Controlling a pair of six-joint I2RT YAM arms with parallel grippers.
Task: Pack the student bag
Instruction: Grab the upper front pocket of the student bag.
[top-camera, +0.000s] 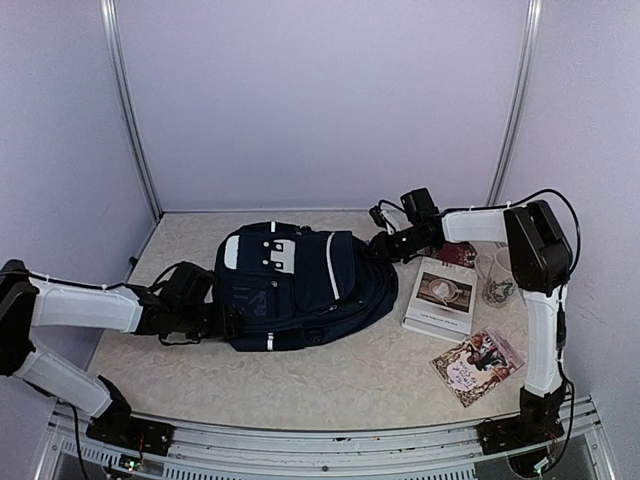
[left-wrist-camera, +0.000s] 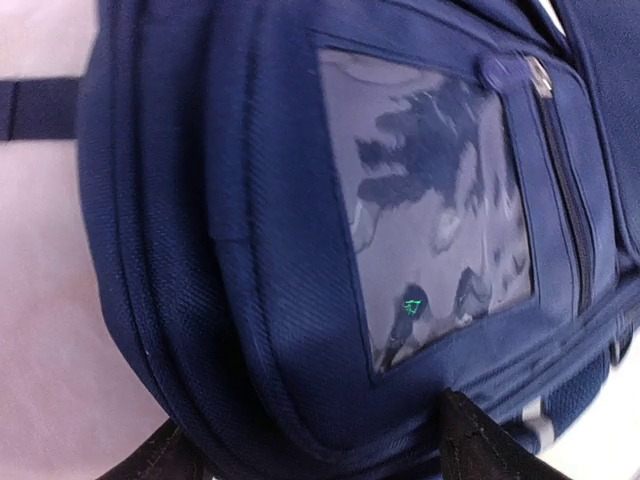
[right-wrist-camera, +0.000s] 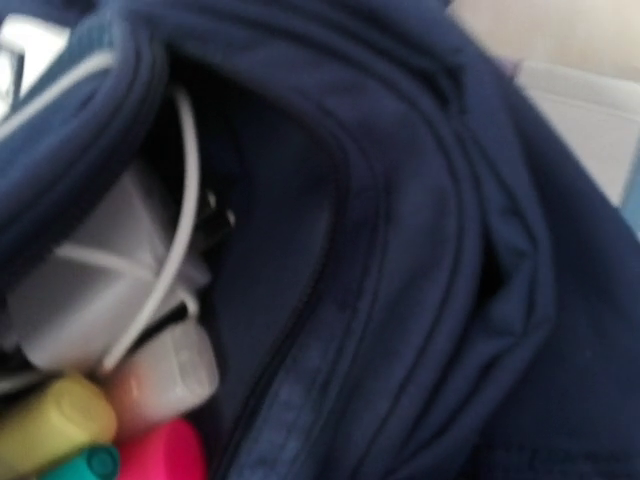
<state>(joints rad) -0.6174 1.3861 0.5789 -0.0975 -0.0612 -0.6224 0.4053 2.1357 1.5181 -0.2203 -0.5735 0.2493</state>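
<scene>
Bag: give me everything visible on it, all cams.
The bag is navy woven fabric, lying front up on the table, with pale patches near its top and a pale stripe. Left wrist view: a clear window pocket beside a zipper. Right wrist view: an open compartment holding a white charger with cable and coloured markers. The left hand is at its left edge, the right hand at its right; contact unclear.

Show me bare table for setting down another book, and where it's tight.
Widest bare patch: table in front, between the student bag and the near rail, left of the colourful booklet. A narrow strip runs behind the bag along the back wall. Crowded: the right side, with white book, glass mug and right gripper close together.
</scene>
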